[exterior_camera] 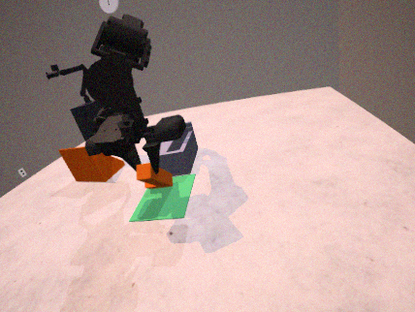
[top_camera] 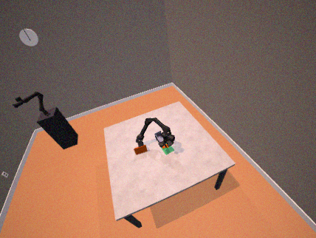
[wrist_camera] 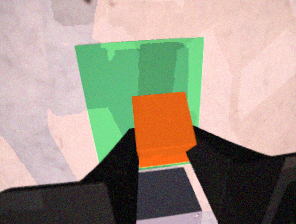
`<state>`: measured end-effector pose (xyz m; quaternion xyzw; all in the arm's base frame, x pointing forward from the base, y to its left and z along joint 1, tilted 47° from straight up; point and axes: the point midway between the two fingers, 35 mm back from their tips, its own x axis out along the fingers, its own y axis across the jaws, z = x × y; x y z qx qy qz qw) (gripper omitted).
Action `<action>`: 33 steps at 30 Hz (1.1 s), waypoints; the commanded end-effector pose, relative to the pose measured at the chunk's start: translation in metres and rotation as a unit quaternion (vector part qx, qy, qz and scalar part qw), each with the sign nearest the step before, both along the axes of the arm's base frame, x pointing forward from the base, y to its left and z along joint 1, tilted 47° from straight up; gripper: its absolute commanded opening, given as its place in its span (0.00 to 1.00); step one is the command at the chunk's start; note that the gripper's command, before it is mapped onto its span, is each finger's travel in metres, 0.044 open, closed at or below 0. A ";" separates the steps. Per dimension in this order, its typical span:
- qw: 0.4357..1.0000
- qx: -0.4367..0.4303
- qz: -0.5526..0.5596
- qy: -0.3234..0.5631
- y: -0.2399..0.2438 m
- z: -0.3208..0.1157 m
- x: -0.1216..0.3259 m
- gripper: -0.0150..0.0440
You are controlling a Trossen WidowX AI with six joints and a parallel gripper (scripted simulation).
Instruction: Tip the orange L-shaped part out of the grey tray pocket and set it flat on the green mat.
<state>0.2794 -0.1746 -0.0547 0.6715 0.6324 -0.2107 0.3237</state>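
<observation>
The orange part [exterior_camera: 159, 180] [wrist_camera: 160, 117] is pinched between the fingers of my gripper [exterior_camera: 146, 170] [wrist_camera: 158, 131]. It is out of the tray and held low over the tray-side end of the green mat [top_camera: 169, 151] [exterior_camera: 175, 205] [wrist_camera: 102, 75]. Whether it touches the mat I cannot tell. In the wrist view its broad orange face and a narrow lower step show; the fingers hide its sides, and its L shape cannot be made out. The grey tray [top_camera: 159, 136] [exterior_camera: 180, 165] [wrist_camera: 167, 192] stands just behind the mat, partly hidden by the gripper in the exterior view.
A larger orange block [top_camera: 140, 149] [exterior_camera: 82, 167] stands on the table [top_camera: 148, 185] [exterior_camera: 291, 218] at the arm's base, left of the mat. A second black arm on a dark pedestal [top_camera: 59, 129] stands away from the table. Shadows of the arm fall across the mat and table.
</observation>
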 end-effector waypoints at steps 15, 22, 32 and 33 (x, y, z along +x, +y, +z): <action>1.000 0.001 0.000 0.001 0.001 0.000 0.000 0.61; 1.000 -0.001 -0.001 0.001 -0.027 0.023 -0.001 0.92; 1.000 -0.008 -0.011 -0.004 -0.060 0.056 -0.007 0.93; 1.000 -0.008 -0.011 -0.004 -0.060 0.056 -0.007 0.93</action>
